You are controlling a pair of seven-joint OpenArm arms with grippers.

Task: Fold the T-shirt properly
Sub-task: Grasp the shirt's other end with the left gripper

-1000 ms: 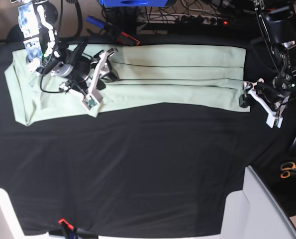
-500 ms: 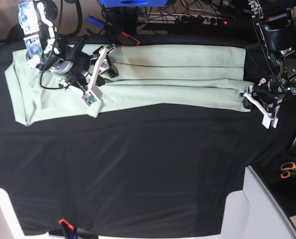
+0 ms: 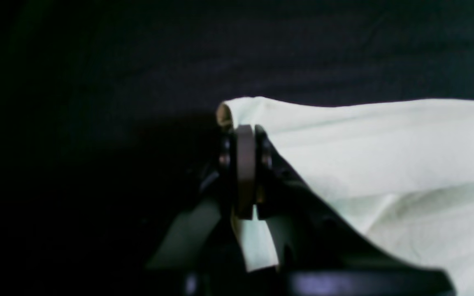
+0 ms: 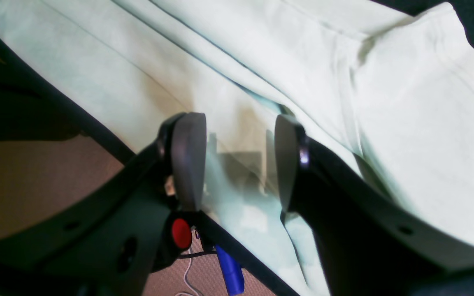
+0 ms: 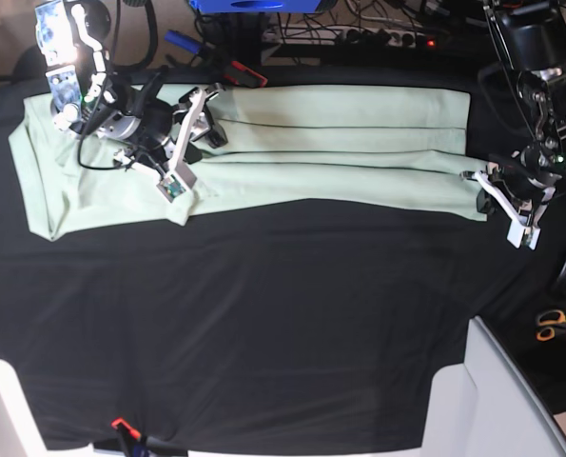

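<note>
- No brand, label or legible writing is made out on any item in the 3 views.
- The T-shirt [image 5: 263,152] is found folded into a long band along the far edge of the black cloth [image 5: 263,324], running nearly from its left edge to its right edge.
- The left gripper [image 3: 243,172] is seen closed on the T-shirt's near right corner, a fold of pale fabric pinched between the pads.
- The right gripper [image 4: 237,164] is held over the T-shirt's left part, jaws apart, nothing clasped between them.
- Scissors [image 5: 552,327] with orange handles are noted off the cloth's right edge.
- Cables and a power strip [image 5: 378,36] are noted behind the far edge.
- An orange clamp [image 5: 123,426] is fixed at the near edge.
</note>
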